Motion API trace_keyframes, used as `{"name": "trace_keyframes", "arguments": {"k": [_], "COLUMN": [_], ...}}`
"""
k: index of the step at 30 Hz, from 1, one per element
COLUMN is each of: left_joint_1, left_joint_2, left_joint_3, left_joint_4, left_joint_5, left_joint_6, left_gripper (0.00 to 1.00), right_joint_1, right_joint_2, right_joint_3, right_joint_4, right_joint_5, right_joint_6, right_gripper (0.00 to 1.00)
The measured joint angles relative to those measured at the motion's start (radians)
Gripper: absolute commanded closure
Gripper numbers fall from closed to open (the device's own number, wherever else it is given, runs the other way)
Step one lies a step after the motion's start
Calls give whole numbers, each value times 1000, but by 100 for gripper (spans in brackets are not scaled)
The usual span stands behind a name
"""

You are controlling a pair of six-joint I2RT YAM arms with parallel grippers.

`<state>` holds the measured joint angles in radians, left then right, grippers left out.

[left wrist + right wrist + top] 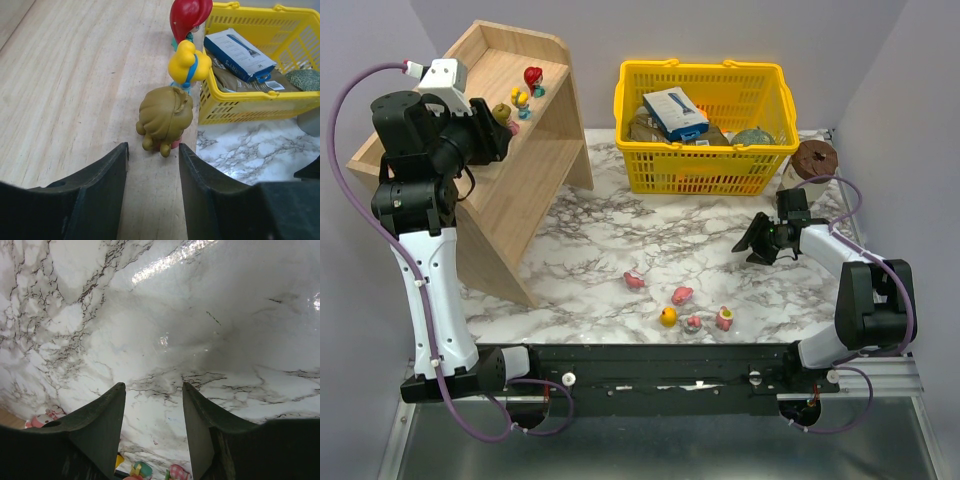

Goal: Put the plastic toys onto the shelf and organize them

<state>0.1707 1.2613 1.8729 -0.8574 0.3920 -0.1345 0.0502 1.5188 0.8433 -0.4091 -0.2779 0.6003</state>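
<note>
Left wrist view: the left tool (152, 147) has its jaws parted and holds nothing. The olive toy (165, 120) stands just beyond the fingertips, free of both, on the light-wood shelf (75, 85). It is upright with its long axis vertical and its rounded back toward the camera; its face cannot be seen. Past it at 12 to 1 o'clock stand a yellow toy (187, 62) with a blue band and then a red-haired toy (189, 15). The three form a short row along the shelf board's right edge.

In the top external view this row sits on the upper tier, at 10 o'clock of the scene. Five more toys (682, 295) lie in a loose group on the marble worktop (600, 230) at 6 o'clock, too small to tell which way each points.

The right tool (152, 390) hangs over bare worktop at 3 o'clock, its jaws apart and empty.

A yellow basket (250, 102) holds a blue box (240, 55) whose lettering is too small to read, and a brown packet (260, 85) bearing a white barcode label.
</note>
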Motion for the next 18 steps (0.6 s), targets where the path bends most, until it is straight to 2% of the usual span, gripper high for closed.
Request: {"name": "trace_keyframes", "arguments": {"k": [7, 18], "left_joint_1": [0, 0], "left_joint_2": [0, -9], "left_joint_3": [-2, -2], "left_joint_4": [1, -6], "left_joint_5": [-16, -47], "left_joint_6": [8, 24], "left_gripper": [55, 55], "right_joint_1": [0, 0], "right_joint_2": [0, 0], "right_joint_3": [0, 0], "right_joint_4": [0, 0], "right_joint_5": [0, 0], "right_joint_6": [0, 0], "right_gripper": [42, 42]}}
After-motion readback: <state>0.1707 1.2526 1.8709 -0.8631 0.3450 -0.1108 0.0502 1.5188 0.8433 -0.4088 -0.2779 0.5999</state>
